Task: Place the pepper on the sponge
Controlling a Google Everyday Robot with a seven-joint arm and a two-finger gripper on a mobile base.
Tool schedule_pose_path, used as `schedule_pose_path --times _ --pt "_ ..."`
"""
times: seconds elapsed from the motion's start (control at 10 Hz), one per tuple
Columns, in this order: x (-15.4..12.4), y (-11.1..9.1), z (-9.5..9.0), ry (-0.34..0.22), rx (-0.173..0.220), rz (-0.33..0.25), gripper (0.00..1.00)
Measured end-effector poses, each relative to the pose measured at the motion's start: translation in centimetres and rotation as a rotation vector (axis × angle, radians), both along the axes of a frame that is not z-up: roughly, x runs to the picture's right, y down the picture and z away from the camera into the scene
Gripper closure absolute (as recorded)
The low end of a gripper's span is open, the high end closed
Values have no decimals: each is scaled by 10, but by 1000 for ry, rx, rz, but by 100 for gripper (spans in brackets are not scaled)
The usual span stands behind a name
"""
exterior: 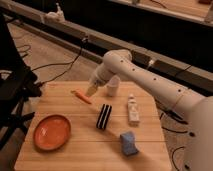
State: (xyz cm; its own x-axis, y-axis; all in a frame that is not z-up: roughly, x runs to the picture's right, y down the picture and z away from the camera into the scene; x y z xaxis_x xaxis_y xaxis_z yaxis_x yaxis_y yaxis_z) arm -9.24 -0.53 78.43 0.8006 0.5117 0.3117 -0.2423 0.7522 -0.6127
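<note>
The small, slim orange-red pepper lies flat on the light wooden desk, in its far left part. It runs slantwise, with one end pointing toward the far left corner. It is not on the small blue rectangular sponge, which sits near the front right edge, well apart from it. Nothing rests on the sponge.

The gripper at the end of the white arm hangs just beside the pepper's right end, well above the desk. Whether it is open or closed, or touches the pepper, cannot be told, and nothing can be seen held in it.

By its position, the step in hand seems to be taking hold of the pepper. To do that well, the grip should go across the narrow body near its middle, square to its length. It should come down low enough to catch so thin a thing without scraping the wood. The carry to the sponge must then clear the black ridged rectangular block, which lies between the two. The pepper should be set down lengthwise so it does not roll off the sponge.

By count there is one pepper, one sponge and one black block. There is also one round orange plate at the front left, one white cup just right of the gripper, and one small white bottle lying on the right.
</note>
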Motion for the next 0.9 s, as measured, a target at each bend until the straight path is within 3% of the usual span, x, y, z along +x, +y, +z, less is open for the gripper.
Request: schedule_pose_path --times 0.3,0.7,0.9 --pt "-40 8 7 -36 1 -3 35" --pt "-41 8 8 -37 -1 0 35" --pt "-52 12 21 -54 -24 20 35"
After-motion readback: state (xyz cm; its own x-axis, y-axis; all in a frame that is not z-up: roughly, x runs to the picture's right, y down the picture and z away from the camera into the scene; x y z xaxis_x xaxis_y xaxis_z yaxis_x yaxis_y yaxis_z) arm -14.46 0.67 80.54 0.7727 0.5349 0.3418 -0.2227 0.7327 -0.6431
